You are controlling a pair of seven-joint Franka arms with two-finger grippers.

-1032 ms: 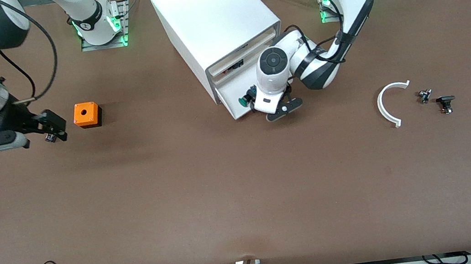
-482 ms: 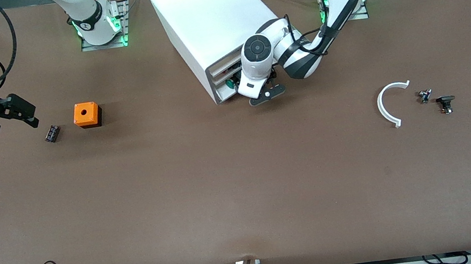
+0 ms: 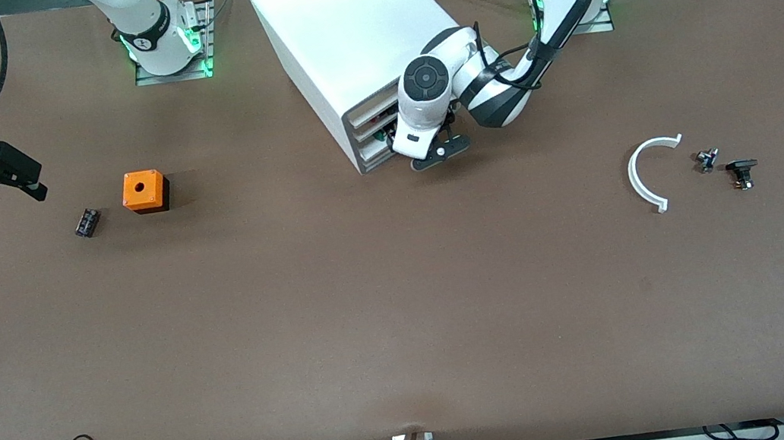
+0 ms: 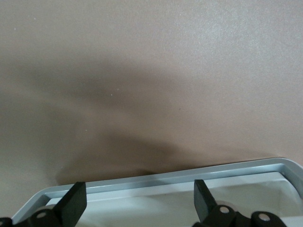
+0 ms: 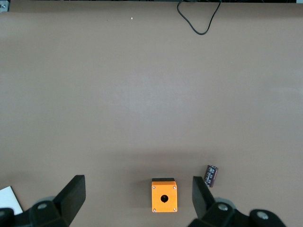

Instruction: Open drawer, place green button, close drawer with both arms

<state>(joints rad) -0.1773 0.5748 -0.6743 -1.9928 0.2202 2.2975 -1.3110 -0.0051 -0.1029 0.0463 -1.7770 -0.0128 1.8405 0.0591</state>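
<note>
The drawer (image 3: 376, 151) is the lowest of four in the white cabinet (image 3: 349, 26), which stands in the upper centre of the front view. The drawer looks pushed in, its front about level with the grey frame (image 4: 156, 179) around it. We cannot make out the button in any view.

The left gripper (image 3: 440, 154) is low over the table, just in front of the cabinet's drawer fronts and close to the lowest one. In the left wrist view we see its fingers (image 4: 75, 204) set wide apart with nothing between them. The grey frame runs along the bottom of that picture, with bare brown table (image 4: 151, 71) above it. We cannot tell whether a finger touches the drawer.

The right arm waits with the right gripper (image 3: 22, 180) up over the table, high in the front view at the right arm's end. Its jaws are spread wide and hold nothing, as the right wrist view (image 5: 138, 198) shows.

On the table at that end sits the orange box (image 3: 144, 191), with a round hole in its top. A small black part (image 3: 86, 222) lies near it, a little lower in the frame and apart from it.

Toward the left arm's end, at middle height in the frame, lies a white curved strip (image 3: 650, 172). Beside it are two small dark parts (image 3: 707, 160) (image 3: 742, 172), close together but not touching.
</note>
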